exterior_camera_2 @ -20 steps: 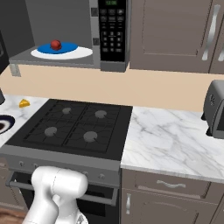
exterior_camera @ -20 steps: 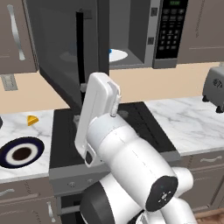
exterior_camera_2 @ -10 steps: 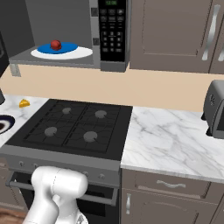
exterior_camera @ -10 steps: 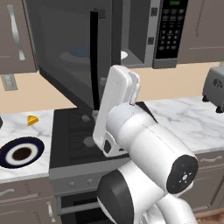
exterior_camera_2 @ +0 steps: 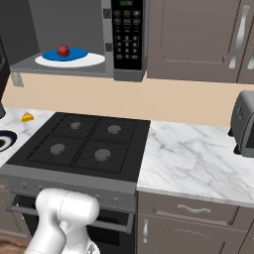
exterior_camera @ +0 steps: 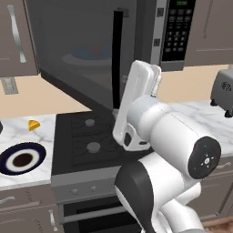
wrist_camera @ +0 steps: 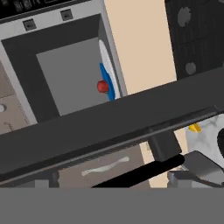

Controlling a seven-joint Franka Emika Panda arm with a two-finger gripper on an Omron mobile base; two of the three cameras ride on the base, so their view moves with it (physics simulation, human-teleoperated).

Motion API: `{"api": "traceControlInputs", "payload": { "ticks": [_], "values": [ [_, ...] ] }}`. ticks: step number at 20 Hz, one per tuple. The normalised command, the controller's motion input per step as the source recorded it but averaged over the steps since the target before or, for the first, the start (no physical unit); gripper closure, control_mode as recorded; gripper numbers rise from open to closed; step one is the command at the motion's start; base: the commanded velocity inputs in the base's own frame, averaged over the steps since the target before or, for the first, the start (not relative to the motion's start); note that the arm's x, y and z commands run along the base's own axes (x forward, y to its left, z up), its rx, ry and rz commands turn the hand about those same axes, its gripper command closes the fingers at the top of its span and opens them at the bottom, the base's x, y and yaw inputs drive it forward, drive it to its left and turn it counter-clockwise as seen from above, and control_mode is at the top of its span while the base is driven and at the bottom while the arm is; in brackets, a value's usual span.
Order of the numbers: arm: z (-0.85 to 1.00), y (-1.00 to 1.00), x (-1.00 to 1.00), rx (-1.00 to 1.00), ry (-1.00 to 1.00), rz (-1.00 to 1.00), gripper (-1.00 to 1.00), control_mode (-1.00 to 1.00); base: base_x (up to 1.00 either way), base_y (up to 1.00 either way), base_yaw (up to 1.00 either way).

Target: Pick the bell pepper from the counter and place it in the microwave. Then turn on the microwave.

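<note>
One small round red bell pepper (exterior_camera_2: pixel 63 50) sits on blue plate on white turntable (exterior_camera_2: pixel 94 60) inside open microwave (exterior_camera_2: pixel 124 39), glossy, unmarked. Jaws wide apart, empty, near dark door (wrist_camera: pixel 109 127).

Over the last second the arm (exterior_camera: pixel 141 109) has swung rightward across the left base view, its upright white link going from left of centre to right of centre, and its big rounded joint (exterior_camera: pixel 182 141) has come closer to the camera, now covering more of the lower right. The microwave door (exterior_camera: pixel 77 50) has swung further round, so its dark glass pane now spreads wider across that view
</note>
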Motion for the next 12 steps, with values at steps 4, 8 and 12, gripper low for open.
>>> {"api": "traceControlInputs", "payload": {
  "ticks": [4, 8, 12],
  "values": [
    [0.03, -0.37, 0.29, 0.00, 0.13, -0.06, -1.00, -1.00, 0.00, 0.00, 0.00],
    [0.03, -0.38, 0.33, 0.00, 0.16, -0.07, -1.00, -1.00, 0.00, 0.00, 0.00],
    [0.00, -0.33, 0.37, 0.00, 0.16, -0.07, -1.00, -1.00, 0.00, 0.00, 0.00]
  ]
}}
